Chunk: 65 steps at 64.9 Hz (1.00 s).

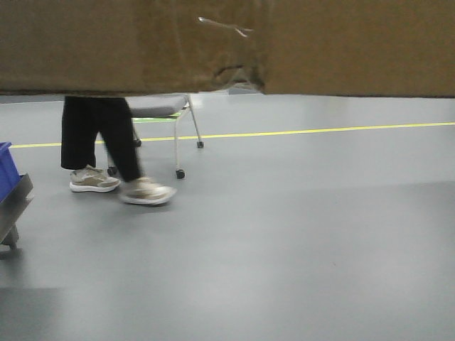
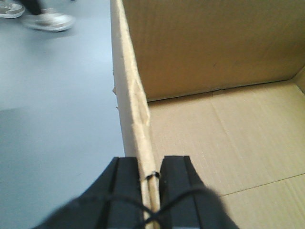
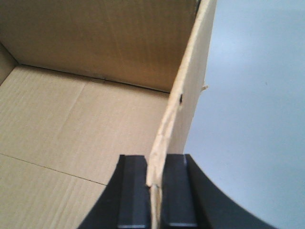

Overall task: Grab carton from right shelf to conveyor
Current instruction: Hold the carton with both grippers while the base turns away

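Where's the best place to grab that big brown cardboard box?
The top edges of two opposite side walls, from above. The brown corrugated cardboard carton is open-topped, with thin upright walls that a pinch can clamp, as the left gripper and right gripper show.

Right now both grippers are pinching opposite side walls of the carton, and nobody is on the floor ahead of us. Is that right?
Not quite. The left gripper and right gripper do each pinch a side wall of the carton, but the floor ahead is not free of people: the front-facing view shows a person mid-stride beside a wheeled chair.
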Motion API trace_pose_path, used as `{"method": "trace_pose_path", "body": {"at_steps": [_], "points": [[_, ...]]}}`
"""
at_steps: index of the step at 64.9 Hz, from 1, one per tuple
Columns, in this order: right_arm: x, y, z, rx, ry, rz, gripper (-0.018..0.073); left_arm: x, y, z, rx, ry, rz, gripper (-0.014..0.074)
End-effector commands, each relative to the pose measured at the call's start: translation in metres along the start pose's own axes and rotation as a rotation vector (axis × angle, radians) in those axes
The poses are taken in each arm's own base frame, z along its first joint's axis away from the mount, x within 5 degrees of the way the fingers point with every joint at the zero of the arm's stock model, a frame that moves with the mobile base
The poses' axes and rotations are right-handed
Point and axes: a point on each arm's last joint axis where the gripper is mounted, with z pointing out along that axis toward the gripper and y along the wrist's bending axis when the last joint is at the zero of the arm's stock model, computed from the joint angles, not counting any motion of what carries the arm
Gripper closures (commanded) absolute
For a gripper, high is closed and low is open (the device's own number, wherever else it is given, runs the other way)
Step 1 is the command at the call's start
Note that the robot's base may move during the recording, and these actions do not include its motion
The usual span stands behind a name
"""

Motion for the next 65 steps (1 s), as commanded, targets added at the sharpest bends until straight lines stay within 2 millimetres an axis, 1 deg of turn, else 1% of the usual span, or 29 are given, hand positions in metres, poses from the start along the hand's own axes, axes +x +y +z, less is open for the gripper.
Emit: {"method": "trace_pose_path", "body": {"at_steps": [1,65], "points": [[-0.0029,-0.0008,-0.006,0.009,-0.047,-0.019,0.0627,-0.0037,0.0003,-0.0065,0.01,-0.052,0.013,0.0602],[-0.0029,-0.0008,-0.006,0.009,-0.047,-0.019,0.0627,-0.0038,0.0006,-0.0065,0.006,-0.053,0.015,0.0602]]}}
